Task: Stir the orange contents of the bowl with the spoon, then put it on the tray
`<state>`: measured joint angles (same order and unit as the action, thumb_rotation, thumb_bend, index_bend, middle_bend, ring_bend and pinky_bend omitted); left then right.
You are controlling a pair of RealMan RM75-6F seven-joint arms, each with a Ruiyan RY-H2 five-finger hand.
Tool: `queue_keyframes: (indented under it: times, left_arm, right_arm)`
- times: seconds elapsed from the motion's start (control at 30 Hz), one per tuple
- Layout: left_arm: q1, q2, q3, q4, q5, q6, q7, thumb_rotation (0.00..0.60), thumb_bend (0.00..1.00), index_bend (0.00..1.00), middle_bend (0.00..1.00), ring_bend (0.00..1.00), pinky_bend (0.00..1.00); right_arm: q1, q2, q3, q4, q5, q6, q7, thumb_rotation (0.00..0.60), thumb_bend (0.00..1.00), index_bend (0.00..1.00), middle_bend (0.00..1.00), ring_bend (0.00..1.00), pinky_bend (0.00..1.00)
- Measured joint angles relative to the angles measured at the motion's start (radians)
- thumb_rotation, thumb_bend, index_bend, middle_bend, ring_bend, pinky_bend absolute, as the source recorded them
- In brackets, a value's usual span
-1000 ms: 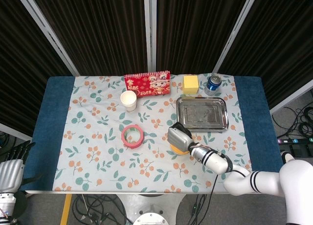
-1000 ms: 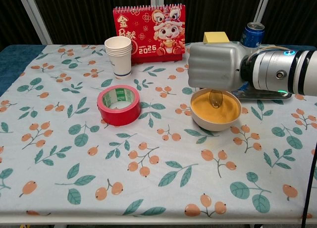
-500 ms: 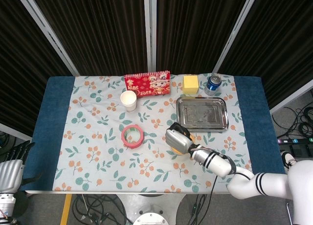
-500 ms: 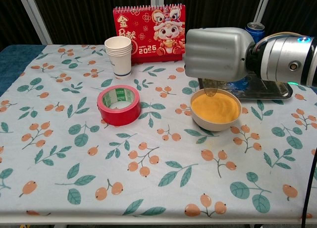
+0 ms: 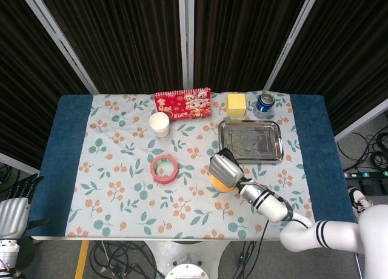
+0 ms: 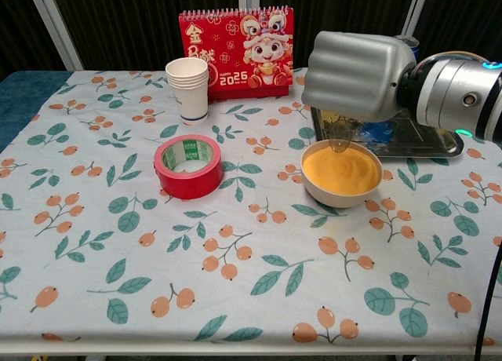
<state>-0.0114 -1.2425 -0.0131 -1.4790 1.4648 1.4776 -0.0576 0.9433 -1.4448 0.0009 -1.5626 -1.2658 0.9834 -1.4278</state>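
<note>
A white bowl [image 6: 343,190] of orange contents [image 6: 342,171] stands right of the table's middle, and in the head view the bowl [image 5: 216,183] is half covered by my hand. My right hand [image 6: 358,73] hovers over the bowl's far side, its fingers curled down around a clear spoon [image 6: 339,140]. The spoon's tip hangs just above the orange surface. From above, the right hand [image 5: 223,168] lies between the bowl and the steel tray [image 5: 250,141]. The tray [image 6: 418,141] sits behind the bowl, partly hidden. My left hand [image 5: 13,211] hangs off the table's near left corner, holding nothing.
A red tape roll [image 6: 188,166] lies left of the bowl. A stack of paper cups [image 6: 187,89] and a red calendar [image 6: 236,51] stand at the back. A yellow block [image 5: 236,103] and a blue can [image 5: 264,103] stand behind the tray.
My right hand has risen. The spoon, dipped in the orange contents a second ago, now hangs above them.
</note>
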Motion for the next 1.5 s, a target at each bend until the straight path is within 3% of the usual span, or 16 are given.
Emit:
queue_keyframes:
  times: [0.37, 0.7, 0.8, 0.9, 1.13, 1.3, 1.5]
  left_arm:
    - [-0.013, 0.018, -0.003, -0.044, -0.006, -0.019, 0.045, 0.600, 0.14, 0.19, 0.18, 0.12, 0.12]
    - [-0.023, 0.031, -0.005, -0.085, -0.024, -0.039, 0.086, 0.600, 0.14, 0.19, 0.18, 0.12, 0.12]
    - [-0.024, 0.034, -0.006, -0.092, -0.029, -0.040, 0.093, 0.600, 0.14, 0.19, 0.18, 0.12, 0.13]
    - [-0.024, 0.037, -0.005, -0.097, -0.032, -0.043, 0.098, 0.600, 0.14, 0.19, 0.18, 0.12, 0.13]
    - [-0.026, 0.038, -0.005, -0.099, -0.036, -0.046, 0.100, 0.600, 0.14, 0.19, 0.18, 0.12, 0.13]
    - [-0.028, 0.035, -0.004, -0.094, -0.033, -0.046, 0.096, 0.600, 0.14, 0.19, 0.18, 0.12, 0.12]
    - [-0.029, 0.033, -0.006, -0.087, -0.027, -0.040, 0.089, 0.600, 0.14, 0.19, 0.18, 0.12, 0.12]
  right_arm:
    - [-0.065, 0.054, 0.112, -0.061, 0.288, 0.004, 0.323, 0.600, 0.70, 0.86, 1.00, 0.97, 1.00]
    - [-0.051, 0.006, 0.174, 0.181, 0.484, -0.132, 0.546, 0.600, 0.70, 0.82, 1.00, 0.97, 1.00]
    - [-0.038, -0.044, 0.185, 0.292, 0.532, -0.177, 0.594, 0.600, 0.60, 0.77, 1.00, 0.97, 1.00]
    - [-0.023, -0.102, 0.198, 0.406, 0.583, -0.230, 0.648, 0.600, 0.43, 0.71, 0.99, 0.97, 1.00]
    - [0.016, -0.224, 0.211, 0.612, 0.672, -0.324, 0.732, 0.600, 0.20, 0.52, 0.98, 0.97, 1.00]
    - [0.029, -0.245, 0.210, 0.646, 0.715, -0.354, 0.756, 0.600, 0.12, 0.43, 0.98, 0.97, 1.00]
    - [0.029, -0.227, 0.200, 0.625, 0.737, -0.353, 0.763, 0.600, 0.07, 0.39, 0.98, 0.97, 1.00]
